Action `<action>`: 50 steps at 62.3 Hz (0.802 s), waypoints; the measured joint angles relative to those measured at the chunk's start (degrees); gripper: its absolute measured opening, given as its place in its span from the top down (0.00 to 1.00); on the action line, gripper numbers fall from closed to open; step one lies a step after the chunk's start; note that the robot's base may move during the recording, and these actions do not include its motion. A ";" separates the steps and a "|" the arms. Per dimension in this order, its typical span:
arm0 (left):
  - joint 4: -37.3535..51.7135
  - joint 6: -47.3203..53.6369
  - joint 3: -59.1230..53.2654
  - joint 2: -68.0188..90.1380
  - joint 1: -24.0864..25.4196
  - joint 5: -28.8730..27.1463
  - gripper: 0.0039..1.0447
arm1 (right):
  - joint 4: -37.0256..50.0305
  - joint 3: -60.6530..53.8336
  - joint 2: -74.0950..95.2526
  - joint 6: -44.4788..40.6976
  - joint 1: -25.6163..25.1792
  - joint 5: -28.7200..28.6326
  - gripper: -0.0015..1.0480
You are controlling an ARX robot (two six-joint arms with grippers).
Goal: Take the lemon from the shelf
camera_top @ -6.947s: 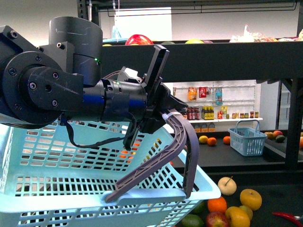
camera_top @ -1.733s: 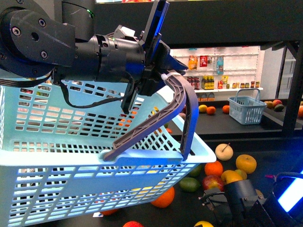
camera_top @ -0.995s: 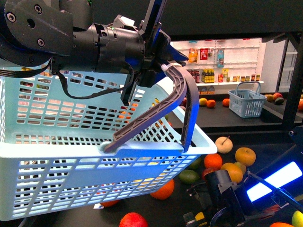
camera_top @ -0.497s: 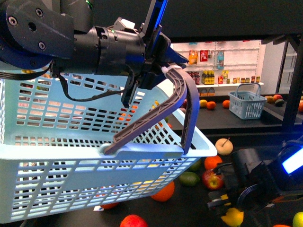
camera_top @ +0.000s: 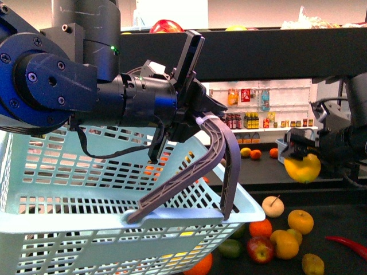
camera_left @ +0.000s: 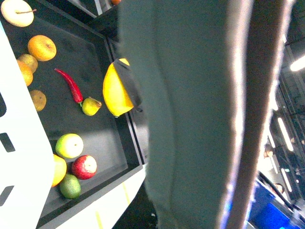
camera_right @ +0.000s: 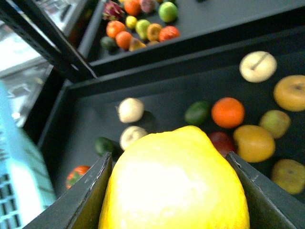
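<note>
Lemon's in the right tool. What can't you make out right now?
Floor of the basket: front view, behind its near wall.
Deck of the shelf under the lemon: right wrist view, lemon covers it.
Hold of the left tool: left wrist view, blurred grey bulk blocks it.

1. Lemon (camera_top: 302,167): bright plain yellow, and in the right wrist view it has a pale whitish sheen across the skin.
2. Basket (camera_top: 86,229): pale blue, its walls patterned all over with rows of slots.
3. Basket handle (camera_top: 215,160): greyish purple with a ribbed lattice.
4. Left arm (camera_top: 51,91): black, tinted blue.
5. Shelf (camera_top: 269,57): solid black.
6. Down on the deck there's a red chilli (camera_top: 347,246), an orange (camera_top: 261,228) and a red apple (camera_top: 260,250) flecked with yellow.
</note>
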 joint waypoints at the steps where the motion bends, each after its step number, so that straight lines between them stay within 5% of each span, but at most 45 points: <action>1: 0.00 0.00 0.00 0.00 0.00 0.00 0.94 | 0.00 -0.15 -0.44 0.46 0.22 -0.26 0.38; 21: 0.00 0.00 0.00 0.00 0.00 0.00 0.94 | 2.34 -7.48 -4.83 8.59 8.76 -2.80 0.38; 50: 0.00 0.00 0.00 0.00 0.00 0.00 0.94 | 2.99 -8.94 -4.63 11.47 13.22 -1.73 0.38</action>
